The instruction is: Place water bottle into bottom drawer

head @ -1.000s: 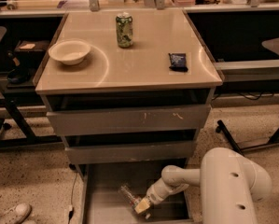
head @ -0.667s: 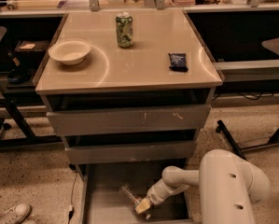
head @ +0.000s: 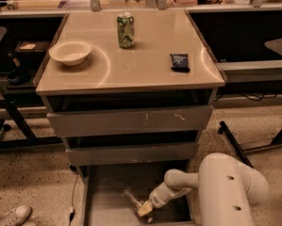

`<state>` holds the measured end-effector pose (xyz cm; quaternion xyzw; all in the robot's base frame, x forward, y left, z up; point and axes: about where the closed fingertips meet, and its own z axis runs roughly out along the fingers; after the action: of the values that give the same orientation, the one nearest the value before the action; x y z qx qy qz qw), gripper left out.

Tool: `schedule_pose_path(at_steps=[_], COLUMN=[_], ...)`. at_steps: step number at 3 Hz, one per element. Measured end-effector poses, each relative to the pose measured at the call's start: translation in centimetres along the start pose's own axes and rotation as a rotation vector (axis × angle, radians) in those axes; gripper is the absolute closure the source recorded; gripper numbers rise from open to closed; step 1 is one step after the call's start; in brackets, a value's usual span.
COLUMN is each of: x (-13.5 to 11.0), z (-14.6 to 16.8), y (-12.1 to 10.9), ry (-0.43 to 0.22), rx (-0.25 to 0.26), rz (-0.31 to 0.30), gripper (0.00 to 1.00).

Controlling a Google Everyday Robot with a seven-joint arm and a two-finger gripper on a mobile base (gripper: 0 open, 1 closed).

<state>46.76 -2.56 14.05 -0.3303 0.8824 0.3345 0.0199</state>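
The bottom drawer [head: 105, 206] stands pulled open under the cabinet, a wide shallow grey tray. Inside it the water bottle [head: 132, 197] lies tilted, clear and crinkled, with its upper end pointing to the back left. My gripper [head: 144, 210] reaches down into the drawer from the right and sits at the bottle's lower end, by its pale cap. The white arm and its large shoulder housing fill the lower right and hide the drawer's right side.
Two grey drawers [head: 131, 121] above are closed. On the tabletop [head: 145, 69] stand a green soda can [head: 125, 30], a white bowl [head: 70, 52] and a dark snack packet [head: 180, 62]. A shoe [head: 11, 215] lies on the floor at the lower left, chair legs [head: 235, 145] on the right.
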Motion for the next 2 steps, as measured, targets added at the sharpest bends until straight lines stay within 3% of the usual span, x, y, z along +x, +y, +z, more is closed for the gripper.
schedule_pose_path(at_steps=[1,2], x=[0.30,0.30], z=[0.33,0.33], y=[-0.24,-0.24], ry=[0.002,0.002], rx=[-0.007,-0.007], rz=[0.014,0.014], gripper=[1.00,0.82])
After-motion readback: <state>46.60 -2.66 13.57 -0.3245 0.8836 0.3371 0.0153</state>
